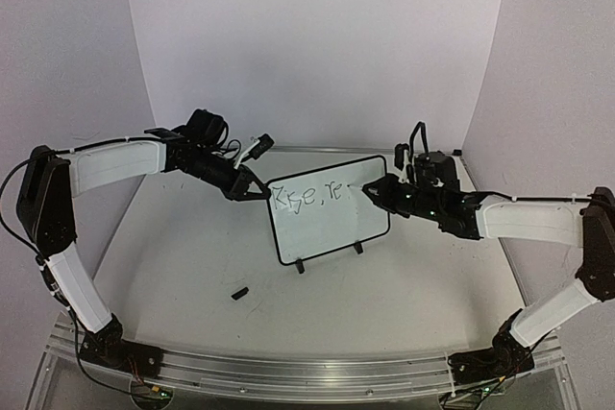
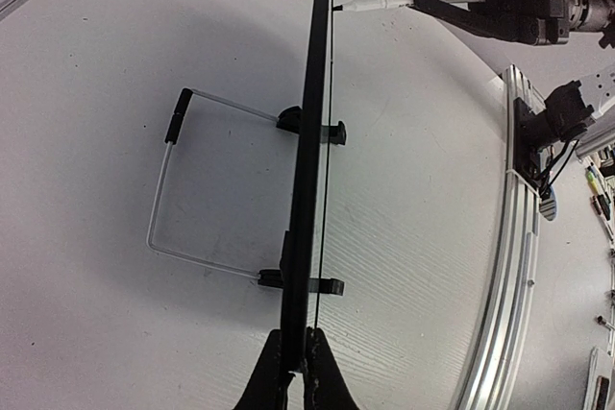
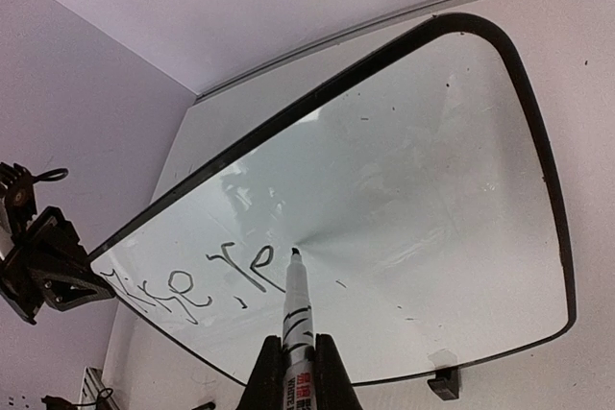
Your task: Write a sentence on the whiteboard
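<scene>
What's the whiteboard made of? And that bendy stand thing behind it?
The whiteboard looks like a smooth, glossy coated panel; it shows reflections. Its frame seems matte black plastic. The stand looks like thin, shiny metal wire, black-capped at one end.

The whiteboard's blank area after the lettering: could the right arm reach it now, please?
Probably yes: the right gripper holds the marker tip at the whiteboard beside the lettering, and nothing covers the blank part.
</scene>
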`<act>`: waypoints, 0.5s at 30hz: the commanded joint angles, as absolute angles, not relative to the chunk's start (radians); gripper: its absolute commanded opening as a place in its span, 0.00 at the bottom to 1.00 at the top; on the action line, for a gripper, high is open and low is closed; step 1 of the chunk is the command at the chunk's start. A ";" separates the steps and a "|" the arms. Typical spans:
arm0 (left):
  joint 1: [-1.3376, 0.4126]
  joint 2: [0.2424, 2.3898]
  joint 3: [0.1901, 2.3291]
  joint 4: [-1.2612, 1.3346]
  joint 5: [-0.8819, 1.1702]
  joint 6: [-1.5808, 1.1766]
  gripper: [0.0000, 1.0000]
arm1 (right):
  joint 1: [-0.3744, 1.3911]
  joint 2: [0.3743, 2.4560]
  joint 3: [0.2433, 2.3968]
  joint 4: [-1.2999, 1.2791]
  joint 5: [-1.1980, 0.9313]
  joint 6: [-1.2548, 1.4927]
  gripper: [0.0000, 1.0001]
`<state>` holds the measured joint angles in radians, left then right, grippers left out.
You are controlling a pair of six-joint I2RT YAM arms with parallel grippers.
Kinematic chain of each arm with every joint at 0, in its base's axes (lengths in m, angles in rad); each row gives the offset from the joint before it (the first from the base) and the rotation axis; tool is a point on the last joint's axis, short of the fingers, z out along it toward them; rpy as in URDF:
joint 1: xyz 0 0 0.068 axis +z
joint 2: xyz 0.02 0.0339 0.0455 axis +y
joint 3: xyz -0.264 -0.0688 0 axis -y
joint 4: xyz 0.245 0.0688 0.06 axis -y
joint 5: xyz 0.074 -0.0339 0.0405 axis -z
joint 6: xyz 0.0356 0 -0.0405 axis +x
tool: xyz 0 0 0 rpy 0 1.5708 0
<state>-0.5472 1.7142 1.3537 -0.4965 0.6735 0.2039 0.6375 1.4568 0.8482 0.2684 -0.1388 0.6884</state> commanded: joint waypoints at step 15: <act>-0.567 1.746 1.355 -0.581 0.603 0.259 0.00 | 0.623 1.484 0.877 0.291 -0.211 0.631 0.00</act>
